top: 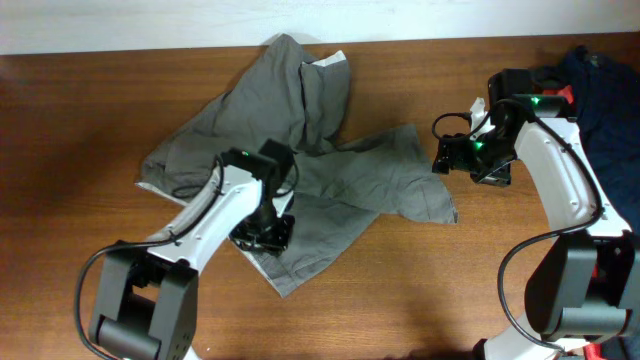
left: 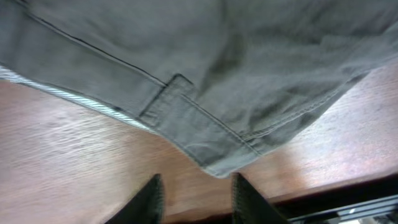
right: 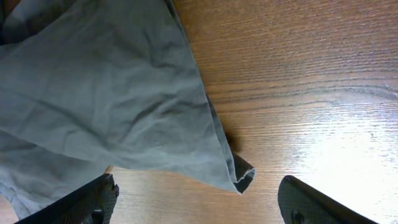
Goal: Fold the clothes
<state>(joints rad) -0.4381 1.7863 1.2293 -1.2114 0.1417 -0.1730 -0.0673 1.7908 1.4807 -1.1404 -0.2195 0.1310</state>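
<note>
The grey-olive shorts (top: 330, 170) lie crumpled across the middle of the wooden table, one part bunched toward the far edge, a leg reaching right. My left gripper (top: 265, 232) is open over the shorts' front corner; in the left wrist view its fingers (left: 196, 199) frame bare wood just below the shorts' hem corner (left: 211, 149), holding nothing. My right gripper (top: 445, 155) is wide open beside the right leg's edge; in the right wrist view its fingers (right: 199, 202) straddle the leg's corner (right: 239, 177) without touching it.
A navy-blue garment (top: 605, 85) lies at the far right edge, with a bit of red (top: 566, 95) beside it. The table's front edge shows in the left wrist view (left: 348, 186). Bare wood (top: 70, 120) lies left of the shorts.
</note>
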